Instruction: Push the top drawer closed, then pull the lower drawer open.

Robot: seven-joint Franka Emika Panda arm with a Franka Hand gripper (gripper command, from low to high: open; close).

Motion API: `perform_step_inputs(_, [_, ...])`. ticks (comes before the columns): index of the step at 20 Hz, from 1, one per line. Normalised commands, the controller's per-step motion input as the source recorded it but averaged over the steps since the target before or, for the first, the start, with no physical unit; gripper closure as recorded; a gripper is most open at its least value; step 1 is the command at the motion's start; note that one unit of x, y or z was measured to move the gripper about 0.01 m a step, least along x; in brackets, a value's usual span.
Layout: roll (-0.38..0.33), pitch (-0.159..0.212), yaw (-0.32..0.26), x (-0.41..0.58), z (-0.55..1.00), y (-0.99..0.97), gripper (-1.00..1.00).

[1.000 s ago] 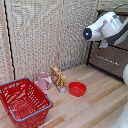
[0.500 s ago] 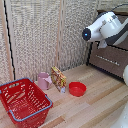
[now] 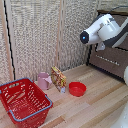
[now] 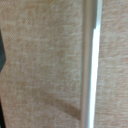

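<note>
Top drawer (image 3: 123, 22), the upper of the two wide drawers in the dark brown wooden cabinet at the exterior view's right, is mostly hidden behind the white robot arm (image 3: 106, 29), so whether its flat front sits flush with the cabinet cannot be told. The lower drawer (image 3: 109, 59), dark brown wood with a thin silver bar handle, shows its front below the arm; it looks closed or nearly so, with no box body seen projecting.

The wrist view is filled by a blurred brown wood-grain face crossed by a thin silver bar handle (image 4: 91, 65), so the camera is very close to a drawer front. Which drawer it is cannot be told from that picture alone. The hand itself does not show clearly enough in either view, so I cannot tell whether it is open or closed.

My reading is that the work is still at the first step or just around it: the arm is up at the top drawer's level, and pulling the lower drawer open is not yet done.
</note>
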Motion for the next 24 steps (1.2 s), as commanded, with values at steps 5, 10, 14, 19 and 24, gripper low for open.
perform_step_inputs(5, [-0.003, 0.000, 0.031, -0.136, -0.41, 0.06, -1.00])
perform_step_inputs(10, [-0.028, -0.003, 0.001, -0.137, -0.38, 0.20, -1.00])
perform_step_inputs(14, [-0.050, 0.000, 0.000, -0.124, -0.41, 0.00, -1.00])
perform_step_inputs(19, [-0.032, -0.008, 0.000, -0.122, -0.48, -0.13, -1.00])
perform_step_inputs(24, [-0.006, -0.058, 0.000, -0.021, -0.53, -0.11, -1.00])
